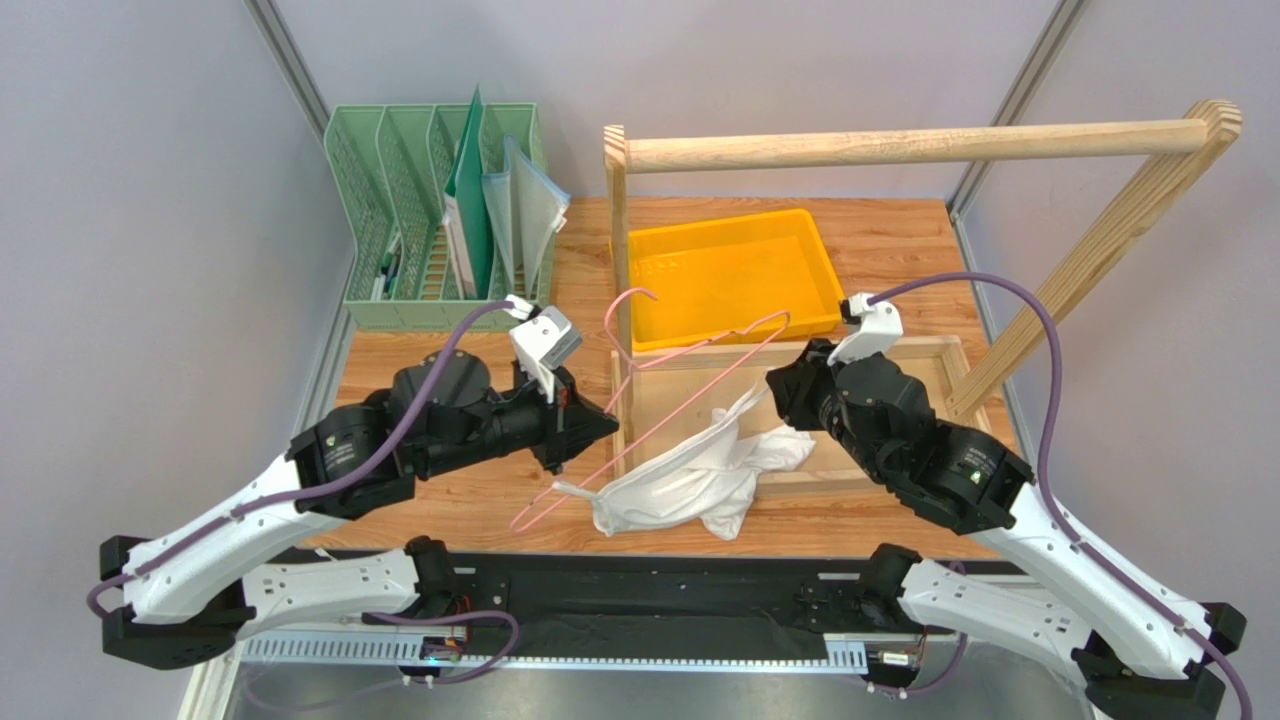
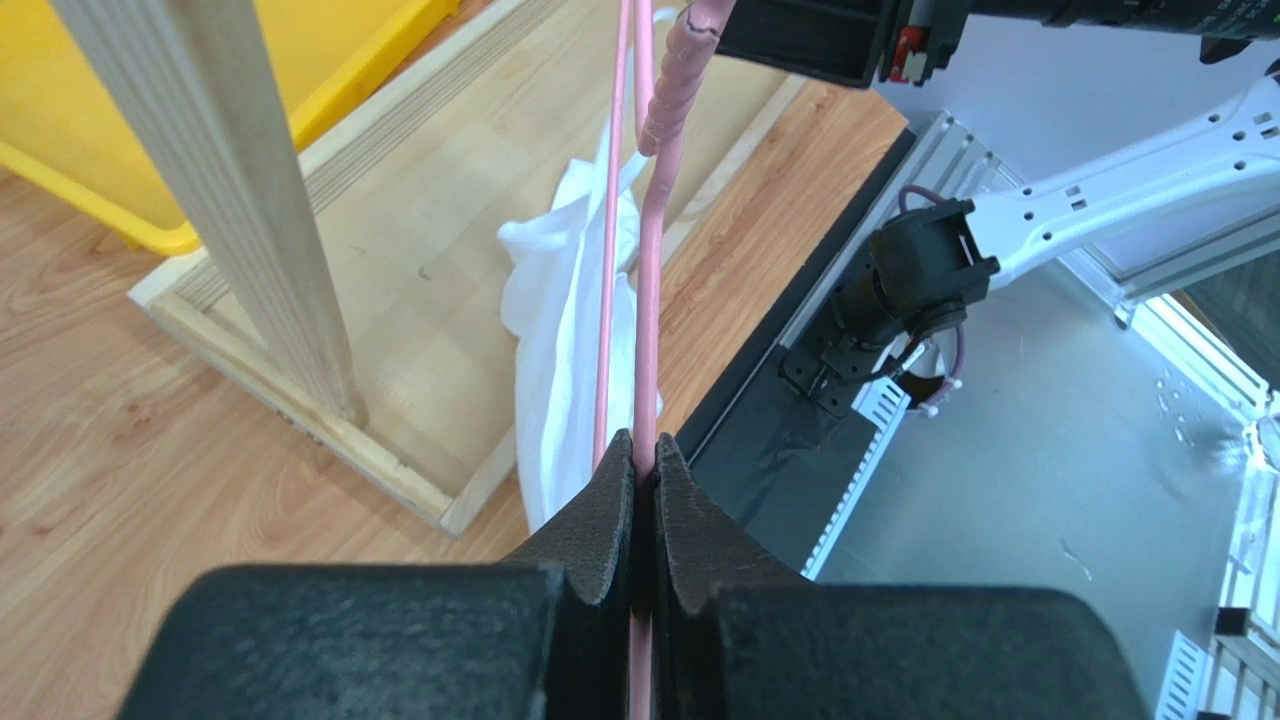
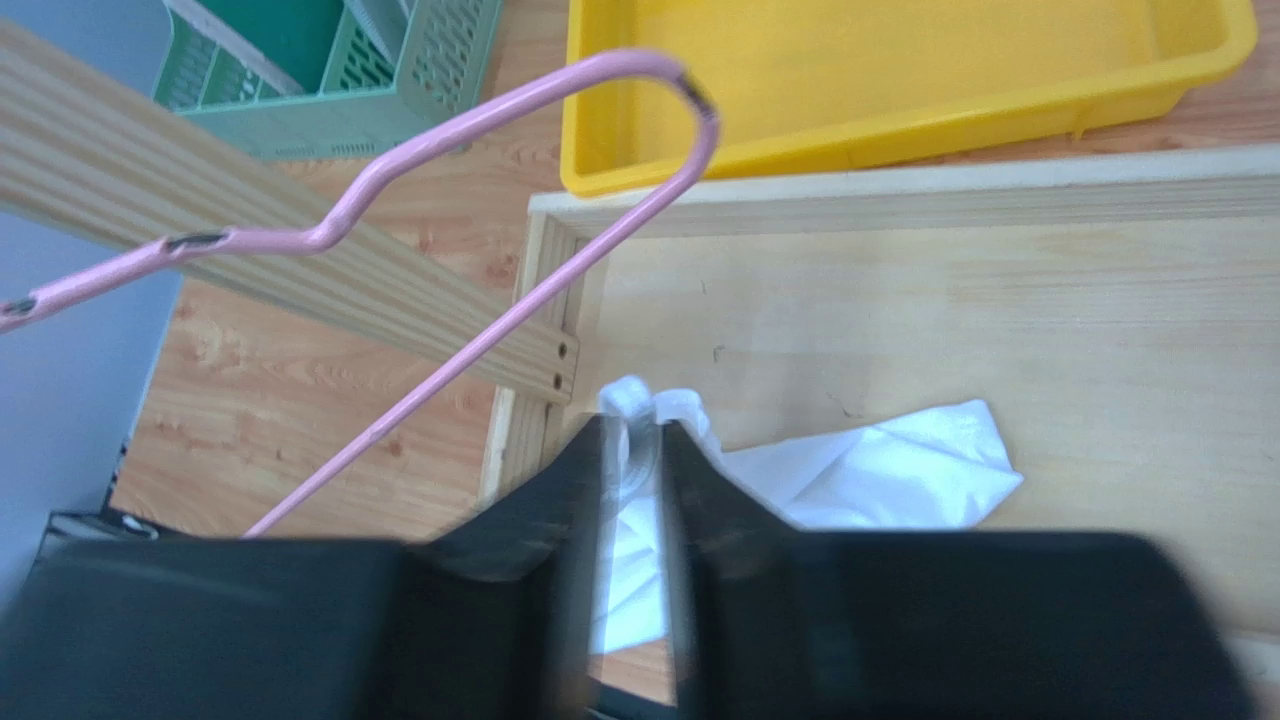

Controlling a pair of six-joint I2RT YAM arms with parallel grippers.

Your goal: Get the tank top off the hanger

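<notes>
The left gripper (image 2: 642, 465) is pressed tight on the hanger (image 2: 648, 300) wire. The right gripper (image 3: 639, 443) pinches the tank top (image 1: 676, 488), sagging at the table's six o'clock. Removal looks half-done; next, the fabric needs pulling off toward eight o'clock.

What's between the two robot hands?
Top view: the hanger and the tank top span from the left gripper to the right gripper.

Probably robot lab, grey booth walls (image 1: 135, 180), aluminium rail (image 1: 601, 653)
</notes>
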